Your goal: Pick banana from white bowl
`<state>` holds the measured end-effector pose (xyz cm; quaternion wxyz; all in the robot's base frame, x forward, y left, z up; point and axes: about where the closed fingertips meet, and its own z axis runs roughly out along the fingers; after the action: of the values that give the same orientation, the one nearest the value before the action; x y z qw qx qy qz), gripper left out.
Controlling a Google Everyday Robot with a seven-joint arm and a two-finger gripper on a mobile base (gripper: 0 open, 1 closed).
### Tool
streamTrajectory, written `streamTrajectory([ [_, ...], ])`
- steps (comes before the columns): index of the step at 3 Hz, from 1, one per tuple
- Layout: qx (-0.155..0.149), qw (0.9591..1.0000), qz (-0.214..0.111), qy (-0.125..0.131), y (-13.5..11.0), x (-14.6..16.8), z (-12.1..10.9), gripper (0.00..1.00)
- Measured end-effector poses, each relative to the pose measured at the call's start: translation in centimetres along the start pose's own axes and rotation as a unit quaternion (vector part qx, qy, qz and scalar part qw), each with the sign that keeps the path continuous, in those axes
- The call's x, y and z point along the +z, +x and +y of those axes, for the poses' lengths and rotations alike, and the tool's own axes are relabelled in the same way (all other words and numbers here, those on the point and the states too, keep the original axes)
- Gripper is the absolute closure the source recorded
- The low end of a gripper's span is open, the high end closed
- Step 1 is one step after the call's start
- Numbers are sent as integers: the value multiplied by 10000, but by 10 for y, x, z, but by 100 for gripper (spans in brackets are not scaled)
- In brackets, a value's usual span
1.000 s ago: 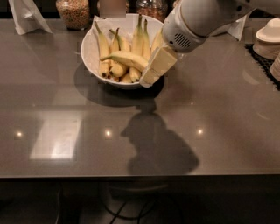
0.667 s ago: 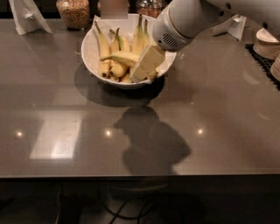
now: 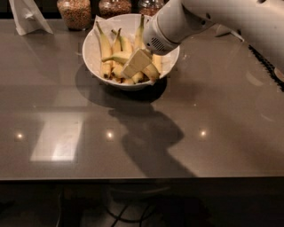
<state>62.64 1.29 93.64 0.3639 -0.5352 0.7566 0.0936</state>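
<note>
The white bowl (image 3: 90, 53) stands at the back centre of the grey table and holds several bananas. The plump curved banana (image 3: 114, 57) lies across the front of the bowl, its left end pointing left. Slimmer bananas (image 3: 105, 44) stand behind it with green stems up. My gripper (image 3: 136, 64) reaches in from the upper right on the white arm (image 3: 177, 22). It is down inside the bowl, over the middle of the curved banana, and hides that part. I cannot tell whether it touches the banana.
Three glass jars (image 3: 74, 11) of grain stand behind the bowl at the table's back edge. A white folded paper item (image 3: 27, 17) is at the back left. Dark objects (image 3: 266, 66) lie along the right edge. The arm's shadow falls in front of the bowl.
The gripper has moved left and further into the bowl, from its right rim to over the middle of the curved banana. The bananas have not visibly shifted.
</note>
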Motion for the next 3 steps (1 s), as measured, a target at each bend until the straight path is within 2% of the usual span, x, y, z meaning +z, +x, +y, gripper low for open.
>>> streamTrajectory([
  [1, 91, 9999, -2, -68, 2, 19, -3, 34],
  [2, 174, 9998, 48, -101, 7, 34, -7, 35],
  [3, 248, 9996, 150, -61, 14, 44, -15, 54],
])
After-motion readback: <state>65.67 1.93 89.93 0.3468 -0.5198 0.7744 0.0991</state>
